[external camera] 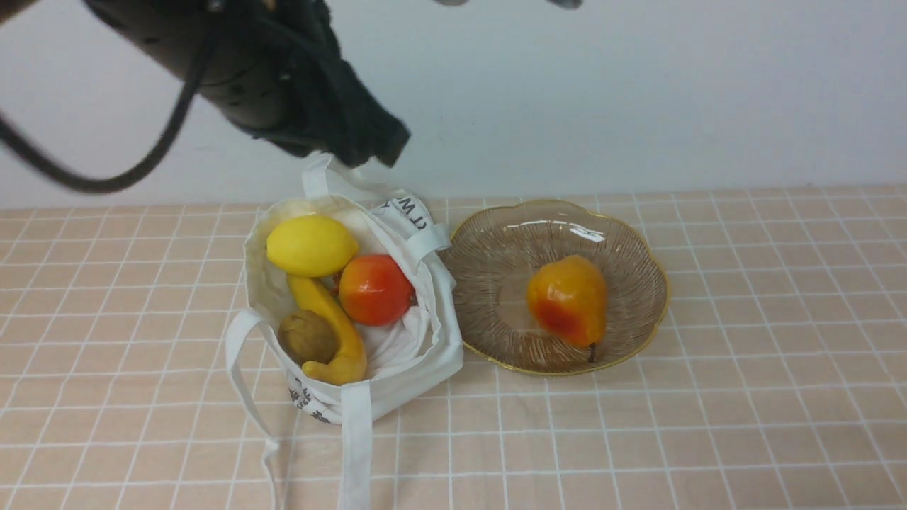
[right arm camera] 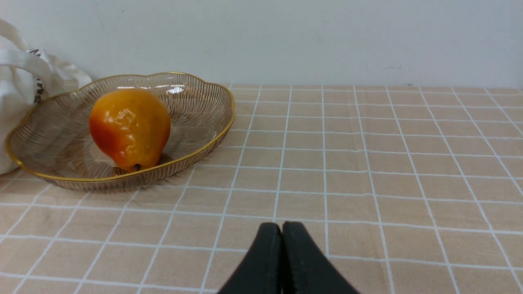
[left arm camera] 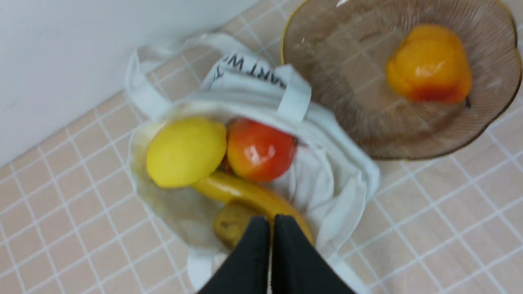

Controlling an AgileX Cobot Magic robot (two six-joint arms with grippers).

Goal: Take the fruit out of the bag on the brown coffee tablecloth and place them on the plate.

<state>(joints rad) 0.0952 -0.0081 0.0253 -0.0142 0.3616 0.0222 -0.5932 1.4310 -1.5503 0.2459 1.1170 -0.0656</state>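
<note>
Plainly, the plate (external camera: 496,297) sits on the cloth (external camera: 744,411), and it holds one fruit so far, the pear (external camera: 568,301). The pear lies on its side, right of the plate's middle, its red blush and dark stem (external camera: 592,353) toward the near rim.

The bag (external camera: 418,379) is just left of the plate, its side up against the rim, though I cannot tell whether they touch. Its mouth is open, and four fruits are inside, all left of the plate. The lemon (external camera: 312,246) is deepest toward the wall (external camera: 638,106), the red fruit (external camera: 375,290) is the one closest to the plate, and the banana (external camera: 340,340) runs from beside the lemon toward the bag's near edge. The kiwi (external camera: 309,336) rests against the banana, on its side away from the plate. A white strap (external camera: 356,446) comes down over the bag's near edge onto the cloth, left of the plate, and lettering shows on the fabric by the plate's far left rim.

The left tool (left arm camera: 271,222) is clenched on nothing, up above the bag and left of the plate. The right tool (right arm camera: 281,228) is clenched too, with nothing between its fingers, right of the plate.
</note>
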